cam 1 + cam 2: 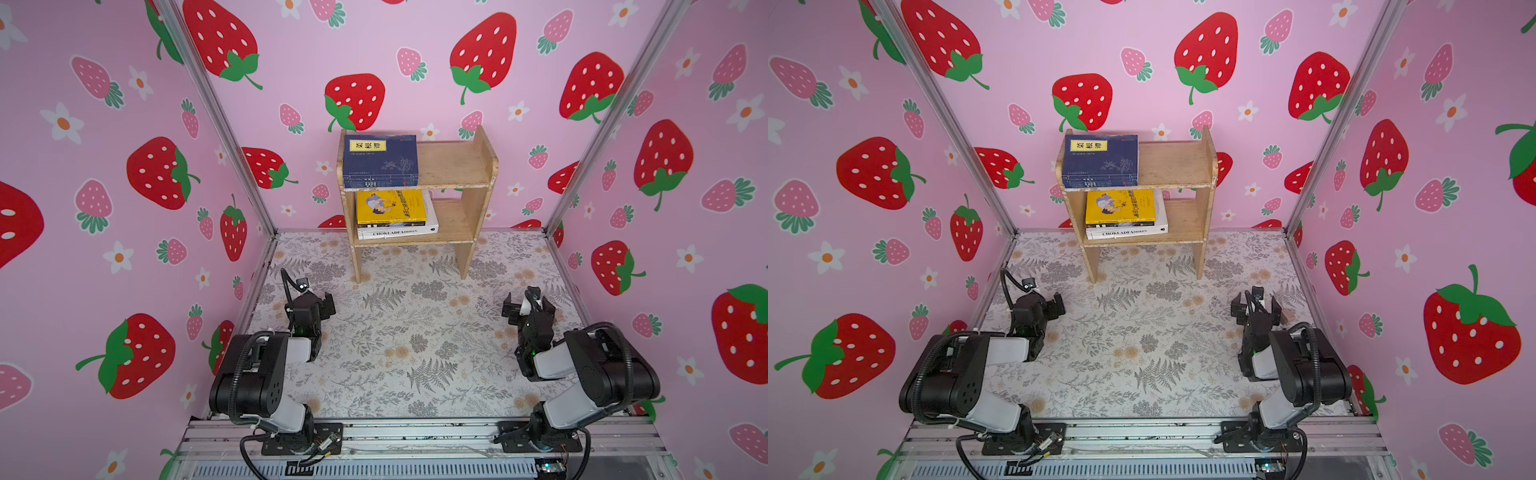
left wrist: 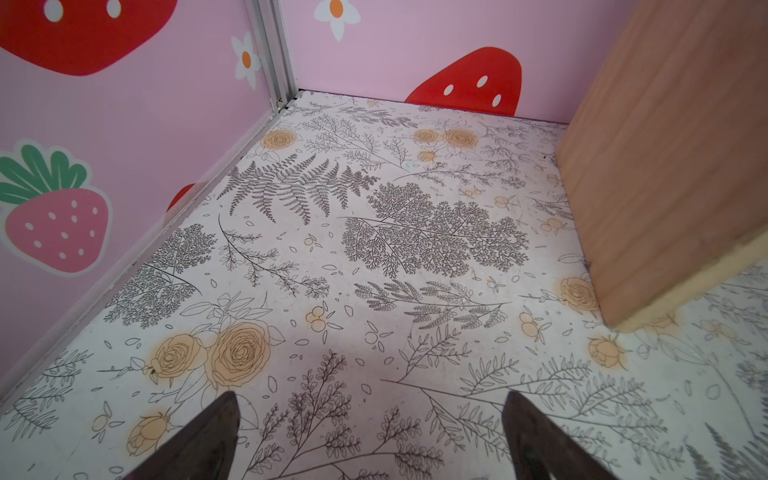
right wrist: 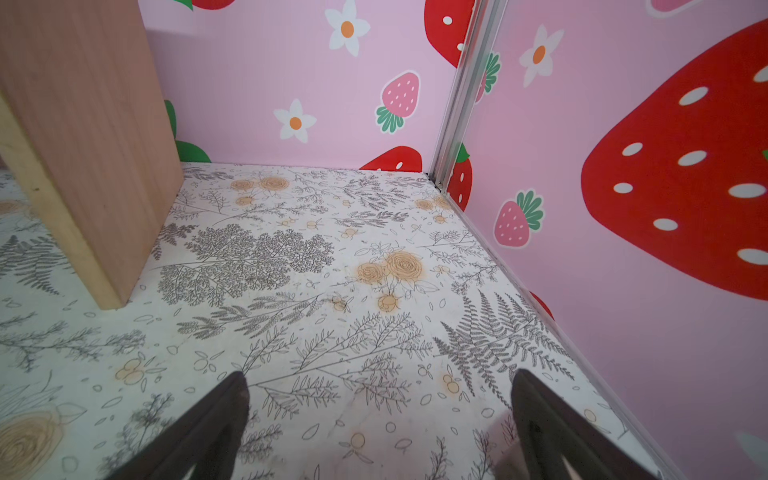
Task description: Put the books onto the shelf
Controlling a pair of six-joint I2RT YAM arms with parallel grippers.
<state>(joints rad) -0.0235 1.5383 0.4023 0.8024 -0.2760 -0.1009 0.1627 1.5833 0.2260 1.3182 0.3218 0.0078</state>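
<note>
1. We are seeing the left gripper [image 2: 370,395] hanging over the table [image 1: 415,332], its jaws spread wide and holding nothing.
2. The right gripper [image 3: 380,374] is hanging likewise, jaws wide apart and gripping nothing.
3. The shelf [image 1: 457,166] is standing by the back wall, well apart from both grippers.
4. A navy book [image 1: 380,160] is lying flat on the upper tier's left side.
5. A yellow book [image 1: 390,206] is topping a stack on the lower tier's left side, the white book [image 1: 397,232] lying at the bottom.
</note>
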